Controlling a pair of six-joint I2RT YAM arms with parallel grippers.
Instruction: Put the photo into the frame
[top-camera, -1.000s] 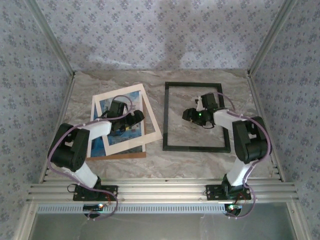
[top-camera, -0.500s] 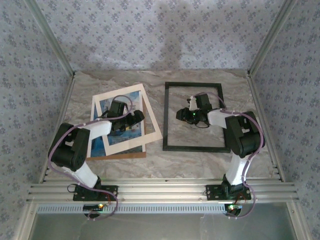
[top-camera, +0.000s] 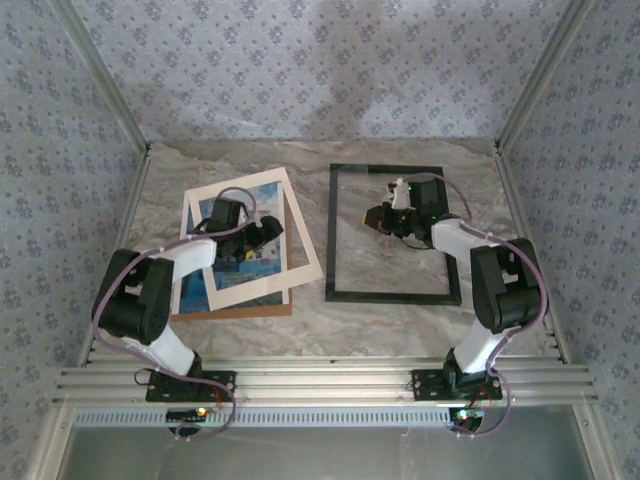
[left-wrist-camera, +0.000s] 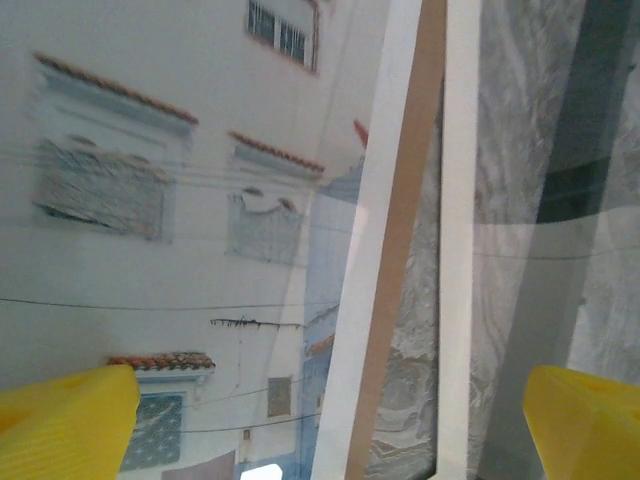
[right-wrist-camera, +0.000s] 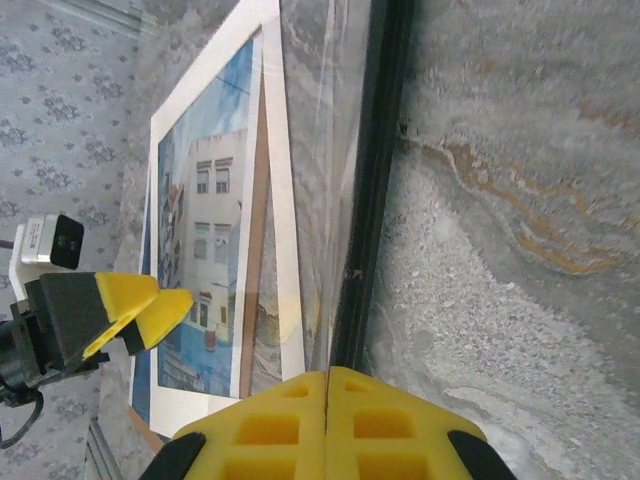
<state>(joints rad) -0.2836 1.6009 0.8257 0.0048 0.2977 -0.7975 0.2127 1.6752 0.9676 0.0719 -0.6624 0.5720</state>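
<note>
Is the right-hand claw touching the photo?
Apart. The top view shows the right gripper over the opening of the frame, whose left edge lies between it and the photo.

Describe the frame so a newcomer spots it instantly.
On the right half of the marble table lies the frame, a thin black rectangle. Unlike the cream-bordered photo and brown board to its left, marble shows through its middle.

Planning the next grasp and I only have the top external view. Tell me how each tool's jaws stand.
Observer: The right tool is shut, its yellow fingers pressed together with nothing between them.
Operator: Now report the left one.
Observer: The left tool is wide open, its tips spread far apart, with the photo and its white buildings right below.
</note>
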